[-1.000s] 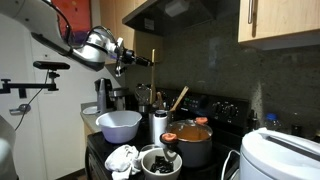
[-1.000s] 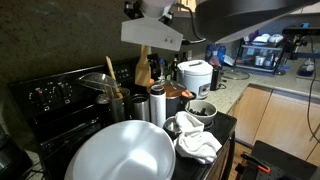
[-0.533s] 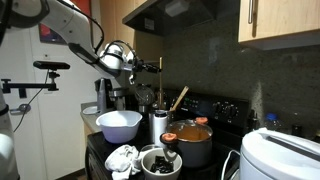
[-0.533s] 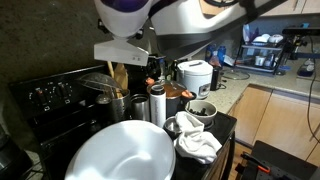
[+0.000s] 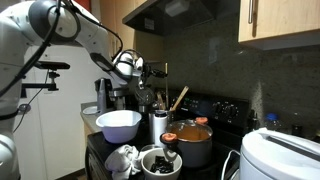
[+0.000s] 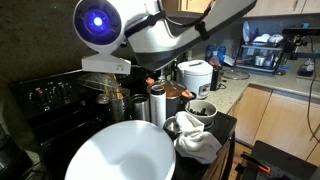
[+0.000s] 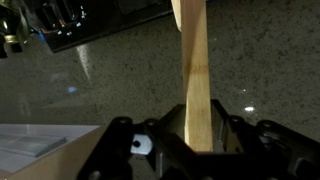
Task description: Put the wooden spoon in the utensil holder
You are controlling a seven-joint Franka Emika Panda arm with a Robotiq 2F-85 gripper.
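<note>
The gripper [image 7: 198,132] is pinched shut on the wooden spoon [image 7: 196,70]. In the wrist view the pale, flat handle rises straight up from between the dark fingers, with a speckled stone backsplash and the stove's control panel [image 7: 60,18] behind it. In an exterior view the spoon is held in the air over the back of the stove, above the utensil holder [image 5: 160,124], a shiny upright cylinder standing between a white mixing bowl [image 5: 119,125] and a steel pot [image 5: 190,142] of orange contents, with a browner wooden utensil [image 5: 179,98] leaning beside it.
</note>
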